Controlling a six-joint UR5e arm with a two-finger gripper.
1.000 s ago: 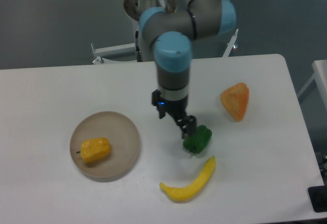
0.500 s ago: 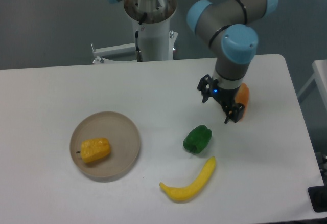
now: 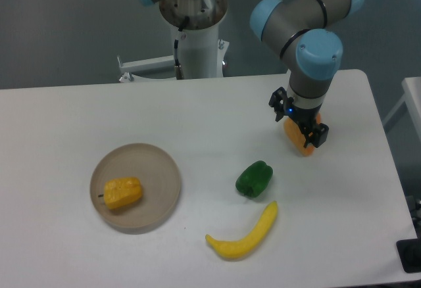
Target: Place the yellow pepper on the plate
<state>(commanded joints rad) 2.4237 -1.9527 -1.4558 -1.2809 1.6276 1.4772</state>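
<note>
On the left part of the white table (image 3: 66,114), the plate (image 3: 161,169), round, beige and low-rimmed, holds the yellow pepper (image 3: 123,192), which lies left of the plate's centre, just where it lay a second ago. The pepper is a small blocky yellow-orange piece with a pebbled look and a short dark stem pointing left. Further right, the green pepper (image 3: 254,178) rests on the table with the curved yellow banana (image 3: 245,233) just below it; neither has shifted. What has changed is the arm: a second ago its end effector stood at the green pepper near mid-table, and now the end effector (image 3: 304,129) is over at the right, directly above the orange wedge (image 3: 296,142), covering most of it. The dark fingers (image 3: 320,134) sit at the wedge's top and sides, but whether they are clenched on it or released cannot be told from this view.
</note>
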